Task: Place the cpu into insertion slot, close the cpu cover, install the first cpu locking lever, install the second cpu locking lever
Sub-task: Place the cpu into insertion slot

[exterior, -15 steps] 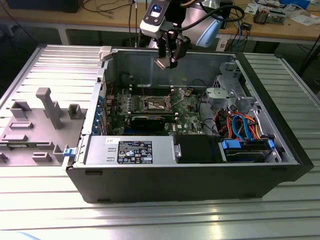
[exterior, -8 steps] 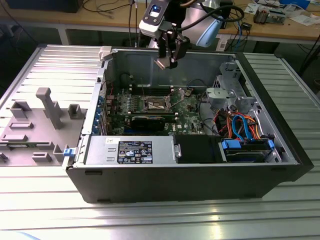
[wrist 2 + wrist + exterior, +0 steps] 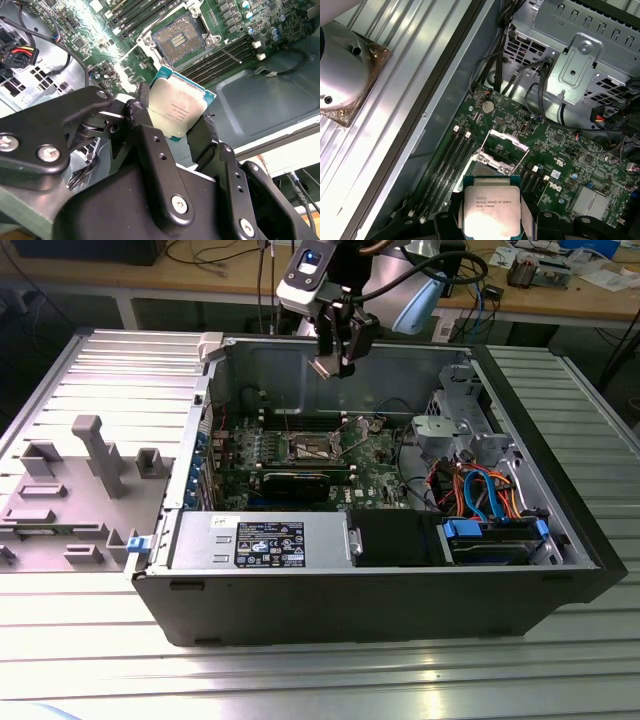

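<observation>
Overhead, the gripper (image 3: pixel 331 362) hung above the open computer case (image 3: pixel 400 600), near the case's far wall in the exterior view. Its 2 black fingers (image 3: pixel 145 120) were clamped on opposite edges of the cpu (image 3: pixel 179 110), so the claw was closed on the chip and carried it in the air, clear of the board. In the second wrist view the cpu's pale metal face was turned toward the camera and its green edge showed along more than 1 side; in the first wrist view the cpu (image 3: pixel 491 210) sat squarely between the finger pads, printed face up.

Below the chip lay the green circuit board (image 3: pixel 560 150) on the floor of the case. The insertion slot (image 3: pixel 182 40) was bare, its dark centre and fine contact field exposed inside the shiny rim. In the first wrist view the cpu cover (image 3: pixel 504 142) stood tilted up from the slot (image 3: pixel 487 167), hinged open on the side away from the gripper, and the cpu hid part of the socket from that camera. Long narrow memory slots (image 3: pixel 220 57) ran just beside the socket. A round coin battery (image 3: pixel 488 106) sat on the board near the cover, and a silvery drive cage (image 3: pixel 580 65) stood beyond it.

In the exterior view a grey moulded tray (image 3: pixel 80 480) rested on the ribbed metal table (image 3: pixel 320 670), on the exterior view's left of the case.
</observation>
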`<action>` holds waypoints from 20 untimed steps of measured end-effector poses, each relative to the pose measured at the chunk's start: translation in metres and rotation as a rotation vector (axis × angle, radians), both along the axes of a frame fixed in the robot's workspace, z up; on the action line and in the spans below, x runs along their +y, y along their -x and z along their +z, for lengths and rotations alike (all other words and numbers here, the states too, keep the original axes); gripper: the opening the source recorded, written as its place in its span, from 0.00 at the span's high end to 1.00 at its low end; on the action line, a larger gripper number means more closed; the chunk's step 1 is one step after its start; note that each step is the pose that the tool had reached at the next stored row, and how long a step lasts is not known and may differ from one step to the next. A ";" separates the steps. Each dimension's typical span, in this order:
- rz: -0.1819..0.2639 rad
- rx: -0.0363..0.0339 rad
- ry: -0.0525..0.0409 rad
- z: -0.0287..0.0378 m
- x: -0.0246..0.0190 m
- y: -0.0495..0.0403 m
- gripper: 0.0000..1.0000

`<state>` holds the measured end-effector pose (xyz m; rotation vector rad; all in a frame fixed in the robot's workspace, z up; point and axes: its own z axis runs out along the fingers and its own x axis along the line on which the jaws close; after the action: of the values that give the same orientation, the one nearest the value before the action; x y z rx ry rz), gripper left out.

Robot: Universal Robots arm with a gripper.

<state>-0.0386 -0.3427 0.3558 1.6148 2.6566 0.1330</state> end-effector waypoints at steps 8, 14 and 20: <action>-0.016 0.0000 0.0000 -0.0001 0.0000 0.0000 0.46; -0.026 0.0000 0.0000 -0.0002 0.0000 0.0000 0.46; -0.035 0.0000 0.0000 -0.0002 0.0000 0.0000 0.46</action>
<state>-0.0386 -0.3427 0.3556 1.6598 2.6270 0.1321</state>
